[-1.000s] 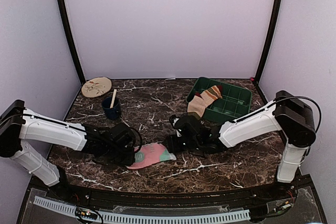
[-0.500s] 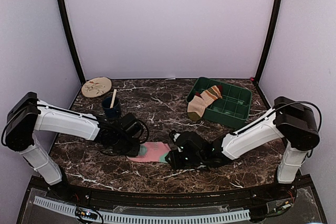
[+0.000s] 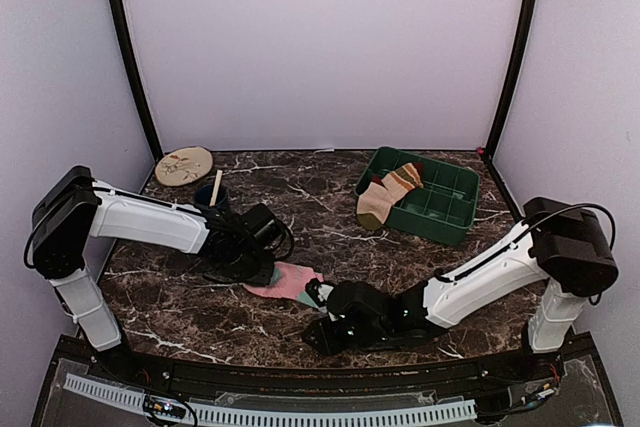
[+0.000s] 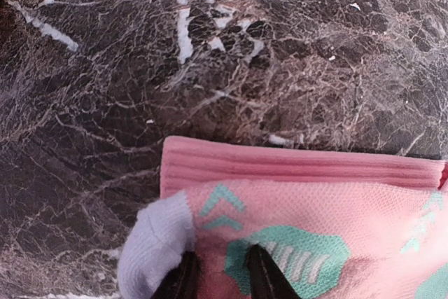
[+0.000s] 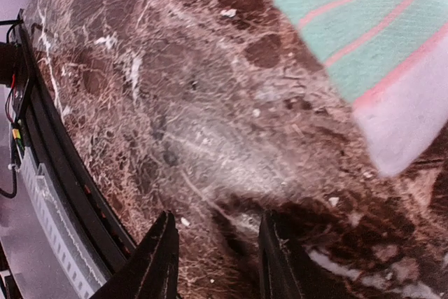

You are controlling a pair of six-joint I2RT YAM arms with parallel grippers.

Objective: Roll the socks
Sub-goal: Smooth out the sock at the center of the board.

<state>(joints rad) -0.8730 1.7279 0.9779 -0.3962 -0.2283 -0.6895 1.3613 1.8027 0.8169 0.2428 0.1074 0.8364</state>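
Pink sock [image 3: 288,281] flat on the marble table [image 3: 300,209], with a pincer at each end.
Nearest, the right gripper [image 5: 218,239] hangs with its jaws apart over bare marble, just short of the sock's mint toe, which only its wrist view shows closely. The left gripper [image 4: 218,274] sits on the sock's other end with a narrow gap between its fingers; whether they pinch the fabric I cannot tell. Only the overhead view shows the striped sock [image 3: 388,194] farther back, draped over the rim of the green tray [image 3: 445,209].

White-shelled left arm [image 3: 150,222], right arm [image 3: 490,277]; black joints, cable loops; black left end effector [image 4: 221,255]
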